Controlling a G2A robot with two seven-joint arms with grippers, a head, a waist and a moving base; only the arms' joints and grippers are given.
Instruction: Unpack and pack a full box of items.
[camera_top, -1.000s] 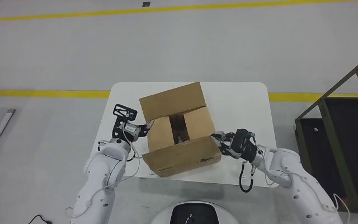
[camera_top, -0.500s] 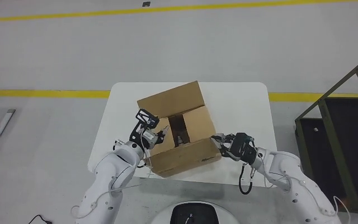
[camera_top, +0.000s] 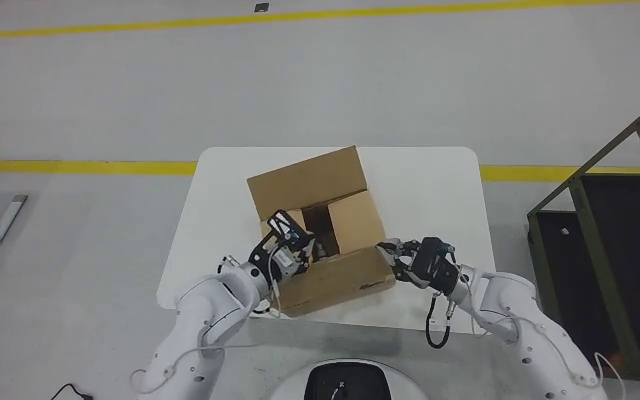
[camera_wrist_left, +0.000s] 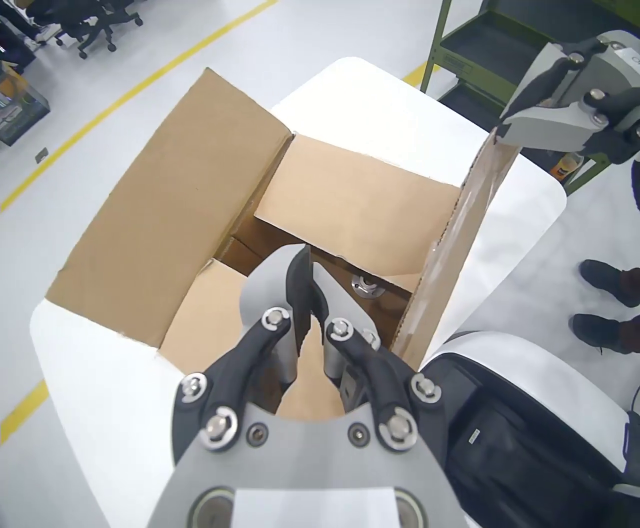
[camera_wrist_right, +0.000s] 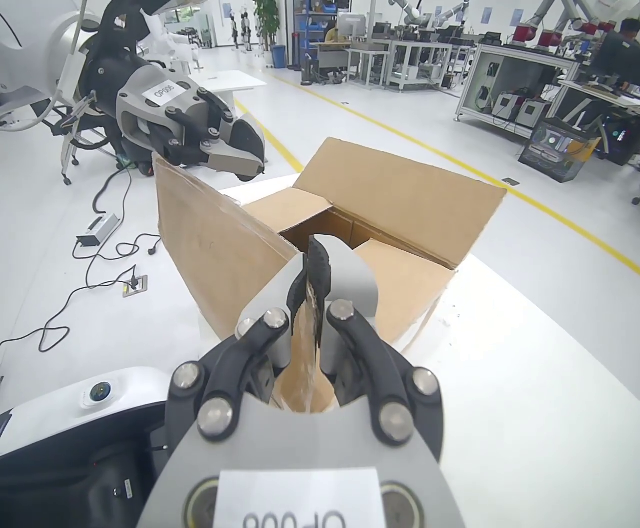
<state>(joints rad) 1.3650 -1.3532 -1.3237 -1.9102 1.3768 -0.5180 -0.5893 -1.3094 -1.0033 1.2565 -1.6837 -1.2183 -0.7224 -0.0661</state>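
An open cardboard box (camera_top: 310, 185) stands in the middle of the white table (camera_top: 430, 190), its flaps spread. My right gripper (camera_top: 388, 250) is shut on the right corner of the front flap (camera_top: 330, 280) and holds that flap upright (camera_wrist_right: 210, 235). The left wrist view shows this grip (camera_wrist_left: 505, 127) at the flap's top corner. My left gripper (camera_top: 300, 240) hovers over the box's left inner flap with its fingers shut and nothing between them (camera_wrist_left: 301, 260). Deep in the dark opening lies a small round metal item (camera_wrist_left: 364, 286); the other contents are hidden.
A green metal rack (camera_top: 590, 200) stands on the floor to the right of the table. Bare table surface lies behind and to the right of the box. The box's front side sits close to the table's near edge.
My left gripper has swung from outside the box's left side rightward, to above the left inner flap near the opening. The right gripper has kept its hold on the front flap.
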